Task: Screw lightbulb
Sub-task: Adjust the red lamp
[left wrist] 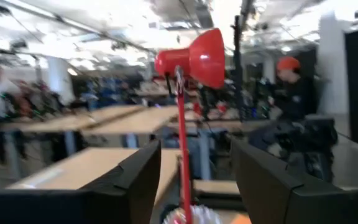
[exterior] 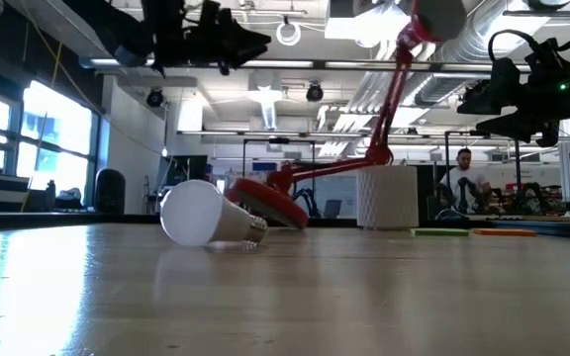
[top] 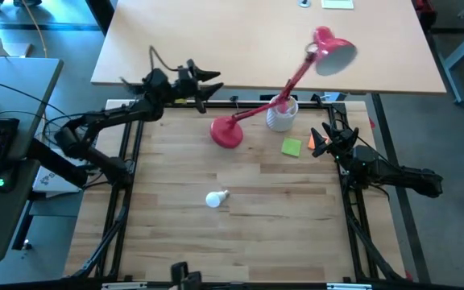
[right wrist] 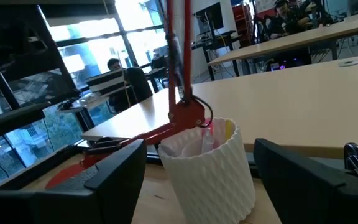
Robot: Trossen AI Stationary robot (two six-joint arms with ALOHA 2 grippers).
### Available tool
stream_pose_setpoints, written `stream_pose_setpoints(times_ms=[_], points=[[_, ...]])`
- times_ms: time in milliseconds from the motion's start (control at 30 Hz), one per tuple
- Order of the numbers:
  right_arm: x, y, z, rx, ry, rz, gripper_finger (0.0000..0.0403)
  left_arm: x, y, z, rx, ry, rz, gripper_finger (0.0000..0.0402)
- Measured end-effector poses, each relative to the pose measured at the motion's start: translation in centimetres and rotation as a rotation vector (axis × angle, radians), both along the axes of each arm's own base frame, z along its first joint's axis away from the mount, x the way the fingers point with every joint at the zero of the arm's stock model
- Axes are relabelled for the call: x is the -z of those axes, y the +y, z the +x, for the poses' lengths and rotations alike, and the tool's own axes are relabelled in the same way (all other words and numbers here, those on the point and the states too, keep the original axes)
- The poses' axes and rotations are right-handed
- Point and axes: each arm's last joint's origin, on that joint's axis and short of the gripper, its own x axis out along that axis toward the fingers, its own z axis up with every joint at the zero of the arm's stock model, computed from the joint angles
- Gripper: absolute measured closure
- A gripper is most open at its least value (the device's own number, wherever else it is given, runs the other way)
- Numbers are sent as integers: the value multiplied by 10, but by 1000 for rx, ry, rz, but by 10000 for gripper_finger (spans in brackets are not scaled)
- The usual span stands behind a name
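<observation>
White lightbulb [top: 216, 198] lies on its side mid-desk [top: 280, 234], untouched, while the left claw [top: 204, 84] and right claw [top: 322, 141], both spread and empty, hover near the red lamp [top: 229, 130]

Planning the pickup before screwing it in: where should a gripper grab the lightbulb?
Grip the lightbulb across its white globe, coming from above. It lies on its side on the table, base pointing toward the right arm's side, which should stay free for threading.

Wood table [top: 256, 234]: lightbulb [top: 216, 198], red lamp base [top: 226, 132], white cup [top: 281, 114], green note [top: 292, 147], possibly paper.
</observation>
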Motion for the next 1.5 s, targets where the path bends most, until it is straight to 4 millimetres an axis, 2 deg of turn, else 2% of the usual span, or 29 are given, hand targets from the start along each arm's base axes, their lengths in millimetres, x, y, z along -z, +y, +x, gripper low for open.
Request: stream_pose_setpoints(times_ms=[100, 300, 767, 1500], points=[[0, 0, 0, 0, 0, 0, 108, 9, 8, 10, 23, 36, -24, 211], [0, 0, 0, 0, -1, 0, 108, 19, 12, 15, 22, 71, -41, 211], [0, 0, 0, 0, 0, 0, 108, 28, 12, 15, 18, 151, -58, 210], [0, 0, 0, 0, 0, 0, 108, 32, 12, 15, 16, 185, -64, 212]])
